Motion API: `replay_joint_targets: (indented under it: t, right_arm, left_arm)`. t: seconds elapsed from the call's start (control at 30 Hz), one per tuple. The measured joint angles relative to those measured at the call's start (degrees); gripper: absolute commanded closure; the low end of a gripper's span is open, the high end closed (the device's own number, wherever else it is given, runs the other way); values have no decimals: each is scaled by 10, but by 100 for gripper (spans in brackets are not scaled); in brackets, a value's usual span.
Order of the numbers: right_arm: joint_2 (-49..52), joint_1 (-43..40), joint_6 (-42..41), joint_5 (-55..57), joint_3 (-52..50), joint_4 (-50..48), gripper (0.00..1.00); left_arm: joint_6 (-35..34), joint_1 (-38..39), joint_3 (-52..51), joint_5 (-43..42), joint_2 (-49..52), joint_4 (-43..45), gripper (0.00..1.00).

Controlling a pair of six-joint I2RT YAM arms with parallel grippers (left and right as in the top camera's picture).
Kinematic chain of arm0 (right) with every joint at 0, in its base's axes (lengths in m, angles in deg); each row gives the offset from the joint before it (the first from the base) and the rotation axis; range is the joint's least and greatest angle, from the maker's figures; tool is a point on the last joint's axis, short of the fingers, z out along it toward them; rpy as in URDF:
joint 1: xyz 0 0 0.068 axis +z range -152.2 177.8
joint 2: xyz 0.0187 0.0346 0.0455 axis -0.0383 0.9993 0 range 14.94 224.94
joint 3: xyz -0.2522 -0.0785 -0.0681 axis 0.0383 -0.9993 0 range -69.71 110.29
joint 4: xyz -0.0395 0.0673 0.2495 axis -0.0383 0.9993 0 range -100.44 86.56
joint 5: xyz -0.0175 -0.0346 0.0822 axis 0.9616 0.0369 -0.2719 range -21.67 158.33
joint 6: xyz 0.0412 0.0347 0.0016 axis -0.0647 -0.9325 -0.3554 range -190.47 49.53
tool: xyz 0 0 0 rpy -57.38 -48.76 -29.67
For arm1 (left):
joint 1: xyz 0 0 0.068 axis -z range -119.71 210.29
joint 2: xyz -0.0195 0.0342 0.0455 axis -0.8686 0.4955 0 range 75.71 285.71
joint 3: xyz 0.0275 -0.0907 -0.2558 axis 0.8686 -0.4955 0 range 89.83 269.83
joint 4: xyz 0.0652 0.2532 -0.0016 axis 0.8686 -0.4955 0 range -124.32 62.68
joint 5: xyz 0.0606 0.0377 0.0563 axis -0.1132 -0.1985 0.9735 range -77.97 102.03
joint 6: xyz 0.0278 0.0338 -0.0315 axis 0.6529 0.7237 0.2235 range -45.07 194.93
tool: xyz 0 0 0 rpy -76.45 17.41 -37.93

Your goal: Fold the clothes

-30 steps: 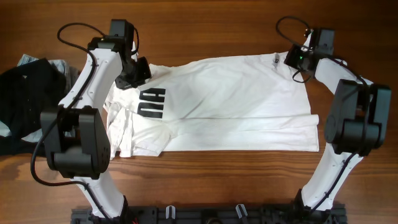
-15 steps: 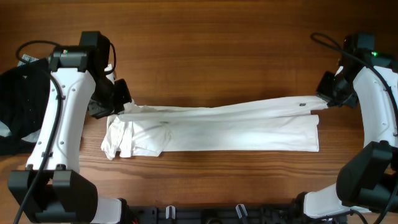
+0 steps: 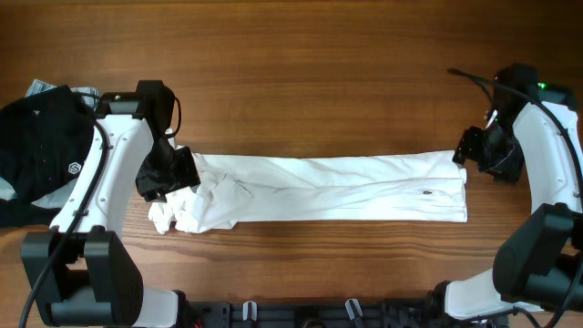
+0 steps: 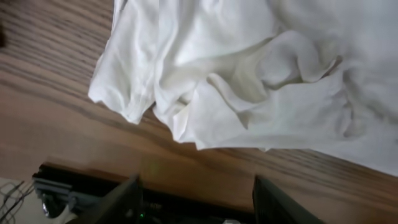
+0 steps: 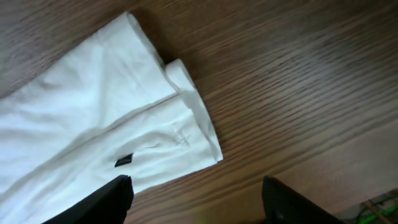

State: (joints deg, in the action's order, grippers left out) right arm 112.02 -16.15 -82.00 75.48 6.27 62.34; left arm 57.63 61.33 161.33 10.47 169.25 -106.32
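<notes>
Overhead shot, Mia: the white T-shirt (image 3: 319,187) lies as a long folded band across the middle of the wooden table (image 3: 319,73), its left end bunched up.

And the left gripper (image 3: 168,175) is right at that bunched end, Tom. On the left wrist view its jaws stand wide apart with nothing between them, crumpled fabric just beyond.

Over to the right gripper (image 3: 469,157), beside the neat right end. Its wrist view shows the jaws spread wide and empty, bare wood beneath.

Far left there's the black garment (image 3: 36,155) with its small white logo (image 3: 75,169), lying apart from the shirt.
</notes>
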Motion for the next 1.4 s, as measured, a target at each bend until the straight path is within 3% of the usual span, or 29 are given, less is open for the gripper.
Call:
replay_joint_targets:
  t: [0.13, 0.23, 0.43, 0.5, 0.63, 0.67, 0.73, 0.9, 0.93, 0.97, 1.13, 1.4]
  right_arm:
    - [0, -29, 50, -47, -9, -12, 18]
    - [1, -48, 102, -110, -92, -108, 9]
    - [3, -47, 119, -136, -210, -216, 11]
    - [3, -47, 120, -138, -220, -234, 24]
    - [3, -47, 137, -139, -220, -236, 65]
    - [3, -47, 137, -138, -220, -235, 68]
    - [3, -47, 144, -140, -220, -232, 96]
    - [3, -47, 146, -142, -220, -228, 96]
    - [3, -47, 146, -142, -220, -227, 67]
    - [3, -47, 145, -142, -220, -227, 30]
    - [3, -47, 146, -129, -220, -238, 21]
    - [23, -47, 149, -109, -219, -269, 25]
  left_arm:
    - [-7, 0, 0, 0, 0, 33, 43]
    - [-11, 0, 0, 0, 0, 56, 42]
    - [-11, 0, 0, 0, 0, 70, 43]
    - [-11, 0, 0, 0, 0, 71, 43]
    - [-11, 0, 0, 0, 0, 70, 43]
    - [-11, 0, 0, 0, 0, 71, 42]
    - [-11, 0, 0, 0, 0, 70, 43]
    - [-11, 0, 0, 0, 0, 70, 43]
    - [-11, 0, 0, 0, 0, 70, 42]
    - [-11, 0, 0, 0, 0, 70, 42]
    - [-11, 0, 0, 0, 0, 71, 40]
    - [-20, 0, 0, -1, 0, 68, 40]
